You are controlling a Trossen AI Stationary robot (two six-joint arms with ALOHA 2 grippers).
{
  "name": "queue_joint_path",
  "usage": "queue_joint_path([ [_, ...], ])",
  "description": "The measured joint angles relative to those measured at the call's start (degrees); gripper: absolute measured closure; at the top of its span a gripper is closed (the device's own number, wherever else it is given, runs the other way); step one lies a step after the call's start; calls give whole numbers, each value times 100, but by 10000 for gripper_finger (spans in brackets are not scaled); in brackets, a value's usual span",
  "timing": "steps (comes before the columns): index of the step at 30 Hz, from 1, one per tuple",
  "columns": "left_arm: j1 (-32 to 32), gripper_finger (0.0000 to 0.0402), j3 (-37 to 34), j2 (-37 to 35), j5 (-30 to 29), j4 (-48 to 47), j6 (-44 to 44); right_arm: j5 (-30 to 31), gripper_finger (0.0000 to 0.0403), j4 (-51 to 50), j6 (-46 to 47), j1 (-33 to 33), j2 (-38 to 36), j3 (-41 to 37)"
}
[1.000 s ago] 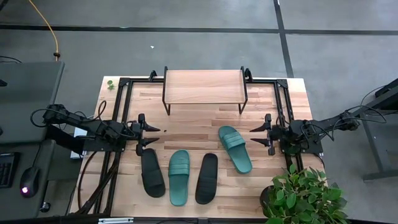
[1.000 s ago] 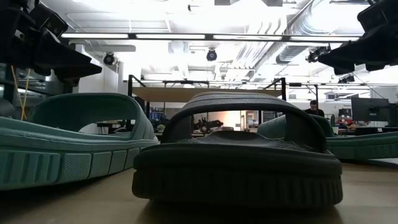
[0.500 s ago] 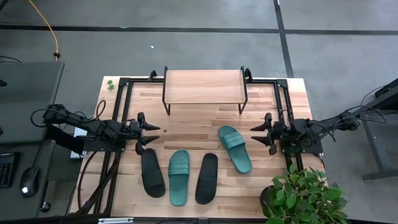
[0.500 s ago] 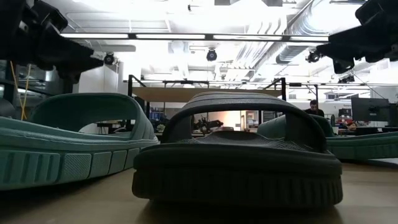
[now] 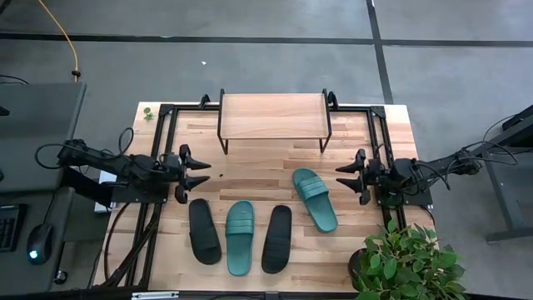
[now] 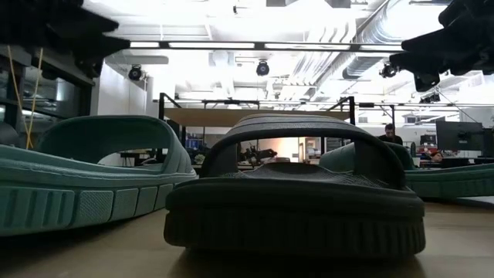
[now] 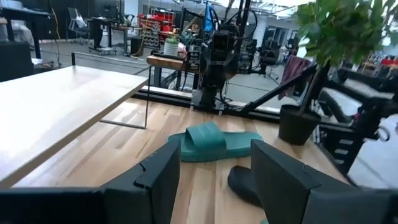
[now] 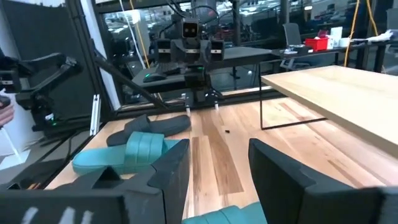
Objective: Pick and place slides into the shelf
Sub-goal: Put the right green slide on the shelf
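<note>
Nothing's been picked up yet, so I'm right at the start of this one. All four slides are lying on the worktop (image 5: 275,171) in a loose row near the front edge: a black slide (image 5: 204,231) on the left, a teal slide (image 5: 240,237) beside it, another black slide (image 5: 277,238) next, and the second teal slide (image 5: 315,198) angled off toward the right, a bit closer to the shelf. The shelf (image 5: 272,116) sits at the back of the worktop with nothing on its plank top. My left gripper (image 5: 198,172) hovers off to the left, just behind the leftmost black slide, fingers spread and holding nothing. My right gripper (image 5: 343,177) is mirrored on the right side, near the angled teal slide, also released and empty. From both wrist cams I can see straight through the gap between the fingers to the slides, so nothing's pinched. Next move, I reckon: bring the right gripper down over that angled teal one since it's closest, and clamp on the strap or the sole edge. The strap looks soft, so it could squish or slip if I grab too shallow.
</note>
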Motion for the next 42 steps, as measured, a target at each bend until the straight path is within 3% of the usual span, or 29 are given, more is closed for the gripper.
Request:
queue_joint_path([
  [11, 0, 224, 594, 0, 11, -664, -736, 102, 246, 526, -325, 0, 2, 39],
  [21, 0, 224, 604, 0, 13, -695, -954, 139, 246, 247, -580, 0, 191, 760],
  [33, 0, 224, 604, 0, 13, -699, -1063, 525, 246, -906, -892, 0, 1890, 2237],
  [42, 0, 224, 604, 1, -93, -817, -1058, 1100, 246, -2948, -904, 0, 3294, 4212],
])
